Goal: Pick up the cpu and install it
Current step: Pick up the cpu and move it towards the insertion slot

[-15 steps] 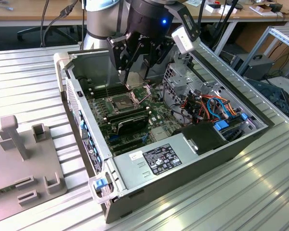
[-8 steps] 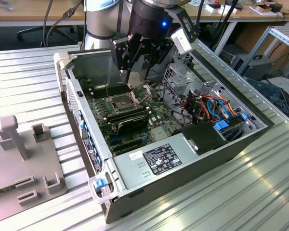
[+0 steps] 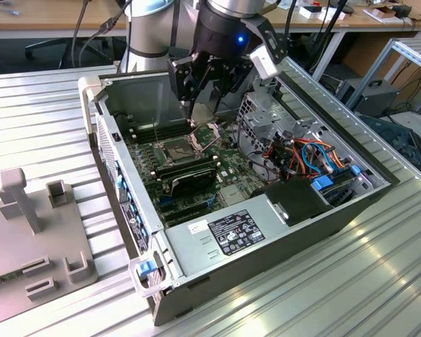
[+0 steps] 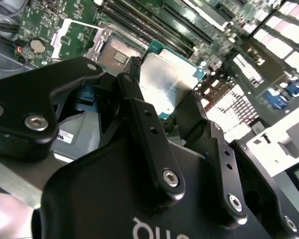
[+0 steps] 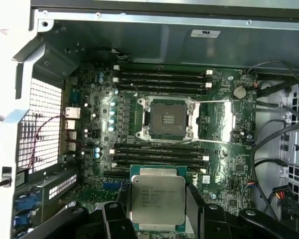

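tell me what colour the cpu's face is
The cpu has a pale silver-grey metal face with a green border, clearest in the first wrist view.

Ribbed metal table (image 3: pixel 337 281) in front, wooden desks (image 3: pixel 35 14) behind.

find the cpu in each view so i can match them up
Exterior view: cpu held in the claw, above the open socket.
Second wrist view: cpu between the claw's fingers, open socket just beyond.
First wrist view: cpu in the claw, open socket beyond the memory slots.
Shared landmark: the open socket.
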Tool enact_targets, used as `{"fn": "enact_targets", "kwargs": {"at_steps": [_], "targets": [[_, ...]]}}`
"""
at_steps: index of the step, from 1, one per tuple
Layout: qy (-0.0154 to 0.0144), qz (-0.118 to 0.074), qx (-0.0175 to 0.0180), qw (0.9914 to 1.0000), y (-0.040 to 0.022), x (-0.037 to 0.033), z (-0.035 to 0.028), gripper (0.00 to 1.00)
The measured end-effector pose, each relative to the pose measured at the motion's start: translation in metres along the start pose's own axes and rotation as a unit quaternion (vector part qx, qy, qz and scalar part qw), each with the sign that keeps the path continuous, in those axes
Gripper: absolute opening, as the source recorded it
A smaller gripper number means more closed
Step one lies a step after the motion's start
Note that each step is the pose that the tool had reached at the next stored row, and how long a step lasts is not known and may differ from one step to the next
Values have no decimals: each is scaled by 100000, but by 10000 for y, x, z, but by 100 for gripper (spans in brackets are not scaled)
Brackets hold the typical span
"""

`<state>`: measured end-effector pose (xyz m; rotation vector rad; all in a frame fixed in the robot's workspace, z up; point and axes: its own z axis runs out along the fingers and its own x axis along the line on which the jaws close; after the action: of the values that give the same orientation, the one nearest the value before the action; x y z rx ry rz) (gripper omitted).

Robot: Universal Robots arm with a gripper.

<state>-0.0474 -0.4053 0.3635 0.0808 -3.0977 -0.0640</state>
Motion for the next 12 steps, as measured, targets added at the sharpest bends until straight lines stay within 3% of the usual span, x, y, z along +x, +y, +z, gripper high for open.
{"fn": "enact_targets", "kwargs": {"at_steps": [8, 12], "targets": [[2, 29, 4, 100000, 217, -113, 142, 53], [-2, 27, -1, 100000, 333, -152, 262, 53]]}}
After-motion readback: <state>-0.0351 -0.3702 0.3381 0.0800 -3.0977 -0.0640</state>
